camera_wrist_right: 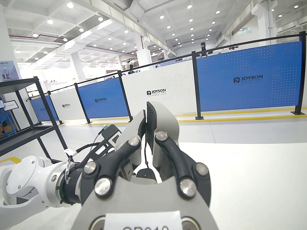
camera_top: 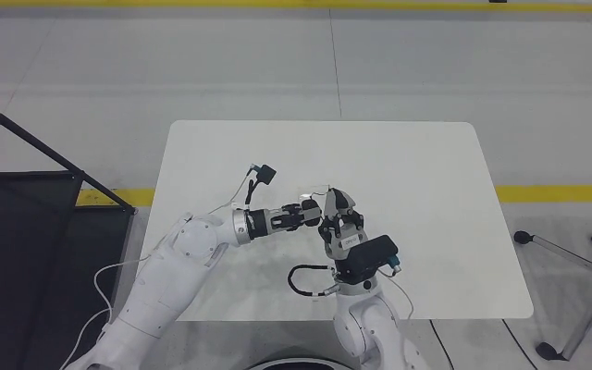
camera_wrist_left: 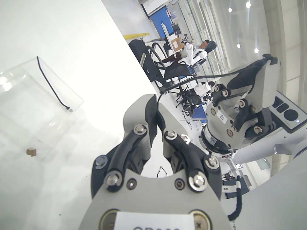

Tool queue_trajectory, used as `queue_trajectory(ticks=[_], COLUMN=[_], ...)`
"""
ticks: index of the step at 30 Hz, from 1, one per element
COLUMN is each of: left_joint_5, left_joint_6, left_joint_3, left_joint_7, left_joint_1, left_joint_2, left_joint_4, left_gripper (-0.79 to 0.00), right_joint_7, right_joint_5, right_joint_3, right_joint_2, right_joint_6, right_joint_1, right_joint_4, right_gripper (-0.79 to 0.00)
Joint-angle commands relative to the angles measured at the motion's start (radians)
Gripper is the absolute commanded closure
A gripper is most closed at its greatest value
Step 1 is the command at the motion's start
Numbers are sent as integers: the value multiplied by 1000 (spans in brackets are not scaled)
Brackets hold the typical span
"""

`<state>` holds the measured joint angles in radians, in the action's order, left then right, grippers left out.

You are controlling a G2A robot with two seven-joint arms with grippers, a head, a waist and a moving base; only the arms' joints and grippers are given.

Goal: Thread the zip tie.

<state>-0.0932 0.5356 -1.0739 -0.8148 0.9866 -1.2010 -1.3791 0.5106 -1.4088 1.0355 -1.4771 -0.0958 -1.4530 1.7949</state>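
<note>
Top view first: you had one white table point(camera_top: 435, 166) on a grey floor point(camera_top: 277, 65) with a yellow line point(camera_top: 546, 192) running past the far side. Two arms, and they met over the near-middle of the table, left gripper point(camera_top: 313, 211) just beside the right gripper point(camera_top: 339, 199).

In the left wrist view your left gripper point(camera_wrist_left: 157, 106) was pinched tight on a black zip tie point(camera_wrist_left: 162, 90). The head sat just past the fingertips, and the strap ran across to the right gripper point(camera_wrist_left: 263, 63), which was clamped on the other end. So it was one tie held in the air by both. A second zip tie point(camera_wrist_left: 51, 86) lay flat in one clear tray point(camera_wrist_left: 24, 101) on the table, which makes two ties in total. There was also one small brown scrap point(camera_wrist_left: 31, 152) beside the tray.

In the right wrist view the right gripper point(camera_wrist_right: 146, 111) had its pads squeezed together with the strap point(camera_wrist_right: 145, 149) between them. Behind it were blue and white fence panels point(camera_wrist_right: 247, 84) and one black rack point(camera_wrist_right: 24, 130) on the left.
</note>
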Motion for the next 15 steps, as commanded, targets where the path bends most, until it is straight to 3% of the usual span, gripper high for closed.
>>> queue_trajectory(ticks=[1, 15], left_joint_5=[-1, -9], left_joint_6=[0, 5], left_joint_3=[1, -10], left_joint_7=[0, 11], left_joint_1=[0, 6], left_joint_2=[0, 5], left_joint_4=[0, -7], left_gripper=[0, 0], right_joint_7=[-3, -67], right_joint_5=[-3, -81], right_joint_3=[1, 21], right_joint_2=[0, 9], right_joint_6=[-6, 15], right_joint_1=[1, -23], right_joint_4=[-1, 3], right_gripper=[0, 0])
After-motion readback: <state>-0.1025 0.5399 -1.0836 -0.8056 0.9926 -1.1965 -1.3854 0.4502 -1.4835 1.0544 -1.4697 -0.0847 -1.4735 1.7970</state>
